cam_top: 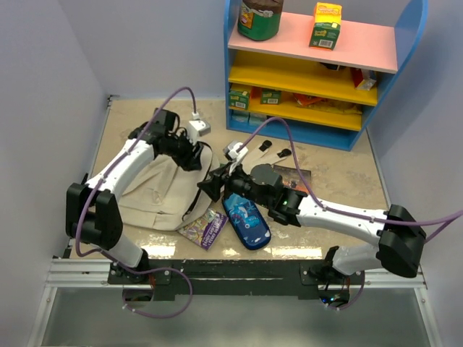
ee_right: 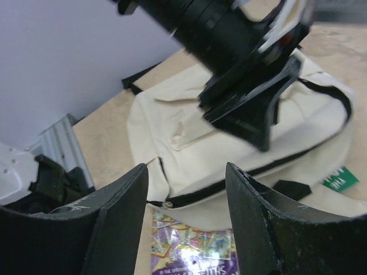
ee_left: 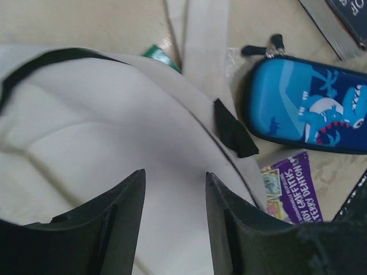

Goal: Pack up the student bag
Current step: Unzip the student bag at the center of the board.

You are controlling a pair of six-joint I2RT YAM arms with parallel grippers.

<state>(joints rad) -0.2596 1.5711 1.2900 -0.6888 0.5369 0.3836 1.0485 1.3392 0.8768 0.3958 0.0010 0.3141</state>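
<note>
Student bag (cam_top: 155, 191): flat on the bench (cam_top: 340, 188), left of centre, we can't see inside
Left gripper (ee_left: 175, 177): released, over its canvas
Right gripper (ee_right: 186, 172): released, empty
Pencil case (cam_top: 246, 220): zipped, beside the bag

Top view high above, looking down, wrist views close-in, low-angled — all three share the student bag (cam_top: 155, 191)

One student bag (cam_top: 155, 195), one blue pencil case (cam_top: 247, 221), one purple booklet (cam_top: 205, 228); one shelf unit (cam_top: 362, 45)
</note>
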